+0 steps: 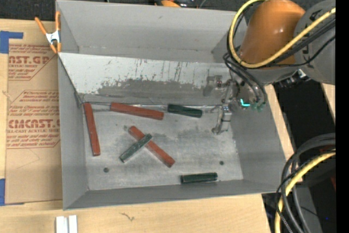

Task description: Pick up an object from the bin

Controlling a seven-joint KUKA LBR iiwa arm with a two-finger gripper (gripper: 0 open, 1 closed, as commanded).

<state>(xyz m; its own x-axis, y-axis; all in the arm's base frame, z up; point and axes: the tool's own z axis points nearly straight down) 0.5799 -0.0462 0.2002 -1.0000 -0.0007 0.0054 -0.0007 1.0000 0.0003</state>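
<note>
Dark green stick (184, 111) at the back of the bin (142, 35), close under the far wall: this is the piece nearest your gripper (220, 125). It lies just to camera-left of the gripper, and slightly farther back. Its long axis runs roughly left to right across the view, so its right end points almost at the tool. A small gap of bare floor separates the two; no contact.

Gripper hangs low over the right part of the bin floor, near the right wall. You cannot tell from this view whether it is open or closed. Nothing shows in its grasp.

Judgement: to take this stick you would shift to camera-left and close across its short width, square to that left-right axis.

Count, six pieces in all:
- Dark green sticks, three: the one above; a middle green stick (135, 148) lying diagonally; a front green stick (199, 178) near the front wall, well apart from the others.
- Red sticks, three: a back red stick (137, 111) in line with the near green one, to its left; a left red stick (91, 129) running front to back; a middle red stick (151, 145) crossing the middle green stick
</note>
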